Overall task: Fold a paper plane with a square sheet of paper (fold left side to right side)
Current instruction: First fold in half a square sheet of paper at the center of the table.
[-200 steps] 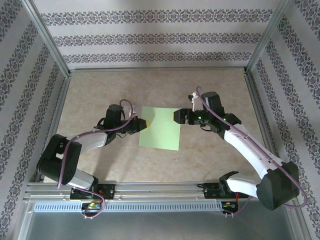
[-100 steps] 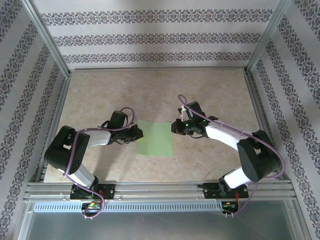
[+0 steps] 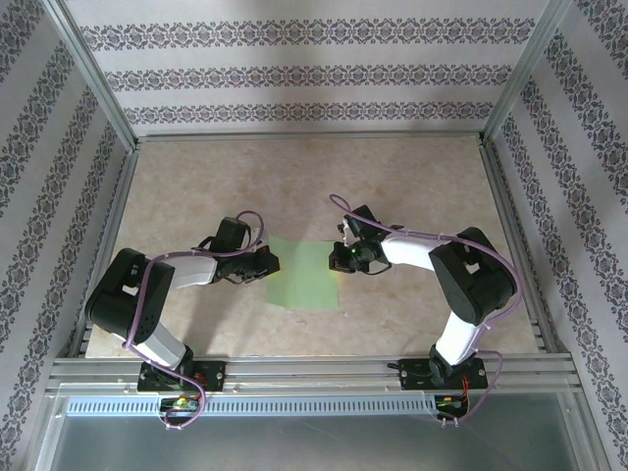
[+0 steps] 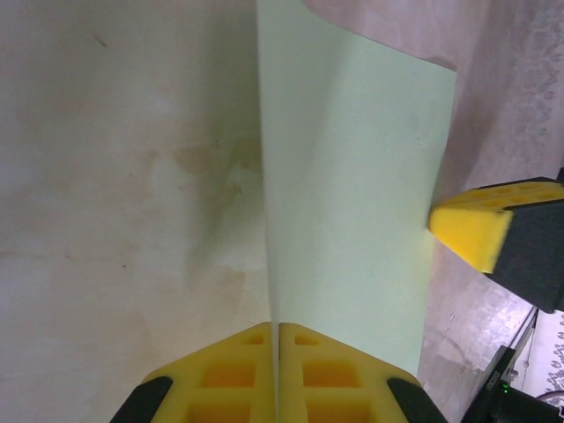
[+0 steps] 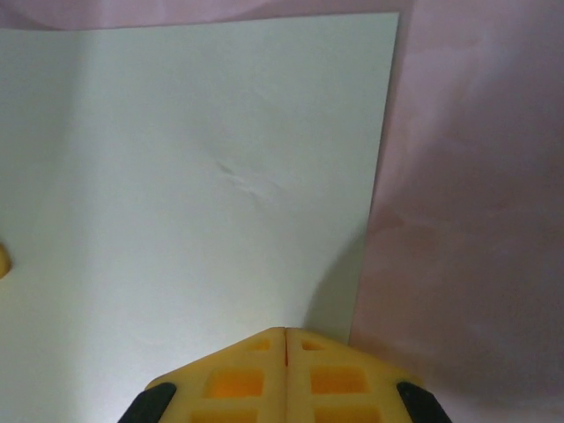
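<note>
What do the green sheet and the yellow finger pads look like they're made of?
The square sheet of paper: thin matte paper; it curls and shows a dent. The yellow finger pads: probably foam or soft rubber, moulded with square pockets.

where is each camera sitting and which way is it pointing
Top external: fixed above and behind the arms, looking down on the table; both arms show whole, with the left hand and right hand at opposite edges of the square sheet of paper.
Left wrist: on the left arm, looking past its closed yellow fingers across the sheet toward the right hand.
Right wrist: on the right arm, looking past its closed fingers across the sheet.
Shared: both wrist views cover the same green sheet from opposite edges.
</note>
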Tool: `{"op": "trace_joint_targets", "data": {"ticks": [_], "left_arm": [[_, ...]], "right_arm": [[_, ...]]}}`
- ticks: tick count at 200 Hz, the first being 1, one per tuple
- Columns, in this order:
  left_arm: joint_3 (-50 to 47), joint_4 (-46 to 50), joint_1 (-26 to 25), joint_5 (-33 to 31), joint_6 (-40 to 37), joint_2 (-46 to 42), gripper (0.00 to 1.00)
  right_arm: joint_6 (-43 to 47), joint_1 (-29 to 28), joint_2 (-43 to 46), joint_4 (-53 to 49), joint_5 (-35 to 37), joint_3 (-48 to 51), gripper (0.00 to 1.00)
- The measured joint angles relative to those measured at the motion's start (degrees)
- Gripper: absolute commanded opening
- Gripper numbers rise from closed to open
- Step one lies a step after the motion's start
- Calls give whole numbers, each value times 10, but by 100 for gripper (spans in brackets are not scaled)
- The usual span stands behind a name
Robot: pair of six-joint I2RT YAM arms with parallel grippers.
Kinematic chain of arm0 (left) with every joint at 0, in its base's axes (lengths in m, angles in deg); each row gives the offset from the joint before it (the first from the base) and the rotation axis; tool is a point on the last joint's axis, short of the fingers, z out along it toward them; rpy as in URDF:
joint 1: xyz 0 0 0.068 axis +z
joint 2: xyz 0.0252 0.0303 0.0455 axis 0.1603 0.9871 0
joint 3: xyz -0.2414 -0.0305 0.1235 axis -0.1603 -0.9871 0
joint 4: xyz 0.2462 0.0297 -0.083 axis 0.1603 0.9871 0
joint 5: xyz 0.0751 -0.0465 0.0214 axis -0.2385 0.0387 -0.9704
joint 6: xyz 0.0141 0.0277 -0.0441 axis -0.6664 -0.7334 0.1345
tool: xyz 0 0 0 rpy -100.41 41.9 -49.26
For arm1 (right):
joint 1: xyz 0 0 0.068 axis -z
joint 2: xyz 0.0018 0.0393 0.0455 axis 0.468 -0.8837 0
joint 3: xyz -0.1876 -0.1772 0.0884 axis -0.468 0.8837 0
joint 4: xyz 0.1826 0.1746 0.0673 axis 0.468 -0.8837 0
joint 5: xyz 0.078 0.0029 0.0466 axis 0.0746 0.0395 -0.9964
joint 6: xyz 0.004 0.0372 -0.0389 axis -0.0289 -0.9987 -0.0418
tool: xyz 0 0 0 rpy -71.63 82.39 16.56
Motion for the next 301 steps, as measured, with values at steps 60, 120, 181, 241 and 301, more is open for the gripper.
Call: {"op": "trace_joint_targets", "data": {"ticks": [60, 120, 181, 241, 301], "left_arm": [[20, 6, -7, 4, 5, -28, 36], [60, 7, -38, 14, 12, -33, 55], [94, 8, -66, 16, 12, -31, 60], [105, 3, -87, 21, 20, 16, 61], [111, -12, -90, 16, 28, 41, 45]], "right_arm": [[14, -11, -7, -9, 19, -13, 10], [24, -12, -7, -9, 28, -13, 12], [24, -12, -7, -8, 32, -13, 13], [24, -12, -7, 4, 32, -11, 13], [17, -12, -4, 24, 24, -2, 10]]}}
